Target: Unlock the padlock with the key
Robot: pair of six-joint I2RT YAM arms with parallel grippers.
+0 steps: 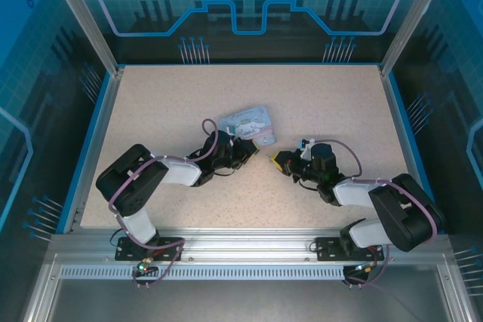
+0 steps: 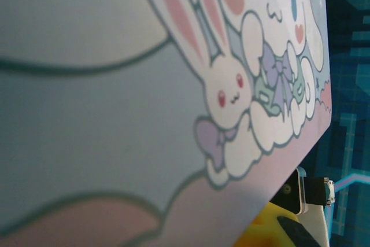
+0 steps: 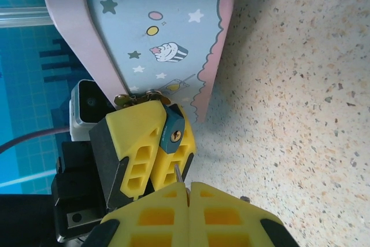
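The small dark teal padlock hangs at the edge of the pale blue tin, its brass keyhole facing my right wrist camera. My left gripper is shut on the padlock, whose body is pinched between the yellow fingers. My right gripper is shut on the key. Only the key's thin grey tip sticks out from between the pads. That tip points up at the keyhole and stops a short gap below it. In the top view my right gripper faces the left one across a small gap.
The tin is lifted and tilted near the table's middle, its cartoon rabbit lid close against the left wrist camera. Speckled tabletop lies open to the right of the grippers. Blue walls enclose the table.
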